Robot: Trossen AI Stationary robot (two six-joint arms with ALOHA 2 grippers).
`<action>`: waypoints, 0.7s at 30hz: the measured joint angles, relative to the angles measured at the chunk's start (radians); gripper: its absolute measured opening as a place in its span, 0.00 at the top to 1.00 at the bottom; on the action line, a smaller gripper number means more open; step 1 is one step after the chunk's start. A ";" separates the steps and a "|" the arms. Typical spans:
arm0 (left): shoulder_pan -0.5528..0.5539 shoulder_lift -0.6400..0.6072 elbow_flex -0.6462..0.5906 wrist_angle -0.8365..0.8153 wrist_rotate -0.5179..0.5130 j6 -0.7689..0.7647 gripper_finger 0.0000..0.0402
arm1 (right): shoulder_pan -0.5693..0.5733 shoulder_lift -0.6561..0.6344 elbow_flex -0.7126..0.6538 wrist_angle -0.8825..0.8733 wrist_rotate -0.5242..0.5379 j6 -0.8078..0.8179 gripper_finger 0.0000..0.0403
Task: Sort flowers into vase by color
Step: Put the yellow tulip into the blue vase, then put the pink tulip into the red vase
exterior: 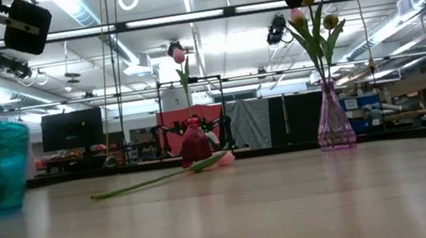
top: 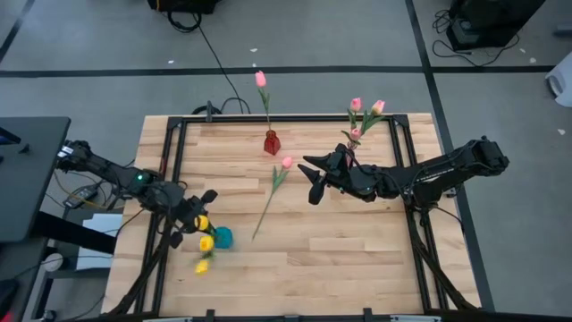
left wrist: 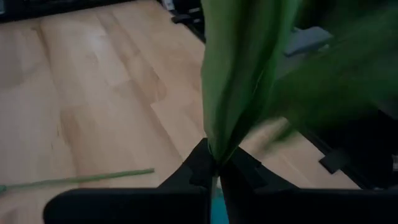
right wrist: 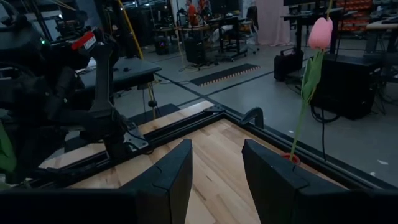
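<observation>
— So, where are the flowers?

— Spread out. One pink tulip (top: 284, 165) lies flat on the wooden table (top: 357, 259), near the middle, its stem running toward the front. Another pink one (top: 260, 80) stands alone in the small red vase (top: 271, 143) at the far edge. Several pink ones (top: 365, 109) stand in the clear purple vase (exterior: 334, 123) (from above, the right arm hides that vase almost entirely). The yellow ones (top: 204, 243) are at the teal vase (top: 222, 237), front left.

— And the left gripper (top: 191, 217)?

— Right over the teal vase. Its wrist camera is partly filled by a blurred green leaf (left wrist: 242, 74), and the fingers (left wrist: 202, 165) are pinched together on its base. Which bloom it belongs to can't be seen.

— The right gripper (top: 313, 179)?

— Raised above the table between the purple vase and the lying tulip, fingers (right wrist: 171, 180) parted, nothing between them. In the table-level view it's cut off by the upper edge.
</observation>
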 joint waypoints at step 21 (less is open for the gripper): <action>0.003 -0.005 0.021 -0.089 -0.065 -0.132 0.69 | 0.000 0.000 0.000 0.000 -0.016 0.012 0.62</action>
